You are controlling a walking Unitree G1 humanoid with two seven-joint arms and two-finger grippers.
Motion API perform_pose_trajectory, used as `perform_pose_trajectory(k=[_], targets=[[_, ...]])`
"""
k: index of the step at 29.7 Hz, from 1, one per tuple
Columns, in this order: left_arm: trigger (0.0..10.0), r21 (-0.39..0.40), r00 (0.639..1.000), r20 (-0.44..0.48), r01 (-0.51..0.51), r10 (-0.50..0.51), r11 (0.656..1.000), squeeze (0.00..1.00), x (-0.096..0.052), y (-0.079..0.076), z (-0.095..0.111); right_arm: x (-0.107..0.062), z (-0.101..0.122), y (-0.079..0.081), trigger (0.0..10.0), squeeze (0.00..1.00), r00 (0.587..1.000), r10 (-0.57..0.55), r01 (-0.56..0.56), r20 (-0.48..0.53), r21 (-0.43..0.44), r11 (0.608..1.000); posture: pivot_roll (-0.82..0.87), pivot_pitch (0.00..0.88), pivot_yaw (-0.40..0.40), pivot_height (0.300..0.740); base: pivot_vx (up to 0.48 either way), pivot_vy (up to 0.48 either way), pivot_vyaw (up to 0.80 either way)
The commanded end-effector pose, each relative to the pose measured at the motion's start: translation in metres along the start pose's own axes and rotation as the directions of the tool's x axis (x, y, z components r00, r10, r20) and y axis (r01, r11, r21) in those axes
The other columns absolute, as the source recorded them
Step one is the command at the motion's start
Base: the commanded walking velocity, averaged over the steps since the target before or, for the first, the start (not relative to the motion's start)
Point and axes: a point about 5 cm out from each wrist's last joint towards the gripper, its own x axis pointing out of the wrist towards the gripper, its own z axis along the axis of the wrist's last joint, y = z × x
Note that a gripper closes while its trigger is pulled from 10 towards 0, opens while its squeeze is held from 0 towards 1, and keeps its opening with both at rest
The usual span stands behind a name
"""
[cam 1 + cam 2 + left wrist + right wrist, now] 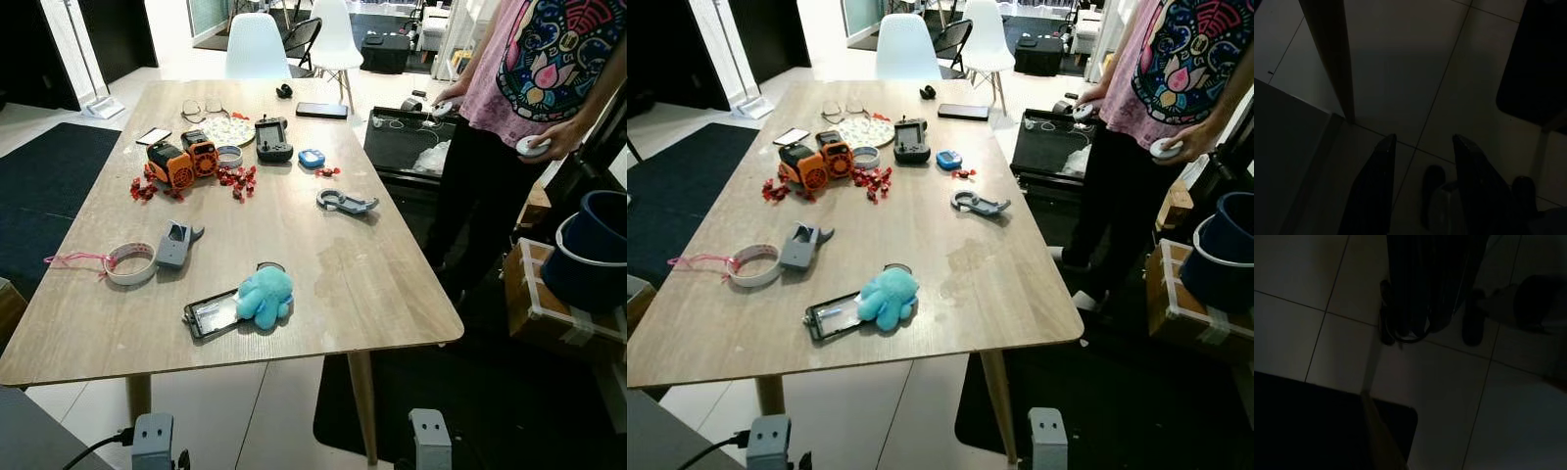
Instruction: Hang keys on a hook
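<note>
Left end effector (1422, 183) fingers apart, over dim floor tiles (1400, 73).

Pale wood-grain table (323, 284) standing on light tiled floor (245, 411), dark navy rugs either side. A fluffy turquoise plush toy (265, 296) lies against a black-framed phone (211, 315). There is a white tape roll (131, 262) trailing a pink cord (73, 259), a grey dispenser (174, 244) just beside it, a bright orange and black toy (182, 162) ringed by scattered red pieces (238, 180), a grey carabiner (345, 203), a small blue gadget (312, 158), a black controller (272, 140), and a white patterned plate (228, 129). The person (529, 88) wears a pink top with a multicoloured print and black trousers. White chairs (257, 44) stand beyond, and a deep blue bucket (593, 245) on a brown box (554, 304)
</note>
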Motion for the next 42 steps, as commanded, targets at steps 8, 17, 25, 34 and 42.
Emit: perform_pose_trajectory(k=[8,17,25,34,42], targets=[[10.0,-0.035,1.0,-0.015,-0.002,0.002,0.999,0.0,-0.002,-0.003,-0.005,0.0,0.0,0.0,10.0,0.0,1.0,0.012,-0.012,-0.016,-0.015,1.0,0.08,0.055,-0.042,0.74,-0.307,0.0,0.0],[10.0,-0.037,1.0,-0.005,-0.002,0.001,0.999,0.0,-0.001,-0.004,-0.004,0.001,0.002,0.0,10.0,0.0,1.0,0.016,-0.016,-0.017,-0.026,1.0,0.08,0.048,-0.044,0.74,-0.36,0.0,0.0],[10.0,-0.034,1.0,0.008,-0.001,0.001,0.999,0.0,-0.001,-0.003,-0.002,0.001,0.002,0.001,10.0,0.0,1.0,0.02,-0.02,-0.014,-0.029,0.999,0.08,0.043,-0.042,0.74,-0.378,0.0,0.0],[10.0,-0.029,0.999,0.034,-0.001,0.002,1.0,0.0,-0.001,-0.002,0.002,0.001,0.002,0.003,10.0,0.0,1.0,0.022,-0.022,-0.013,-0.028,0.999,0.09,0.046,-0.037,0.74,-0.377,0.0,0.0],[10.0,-0.004,0.997,0.072,0.002,-0.002,1.0,0.0,-0.002,-0.001,0.007,0.001,0.0,0.005,10.0,0.0,1.0,0.022,-0.023,-0.014,-0.027,0.999,0.1,0.051,-0.031,0.74,0.0,0.0,0.0]])
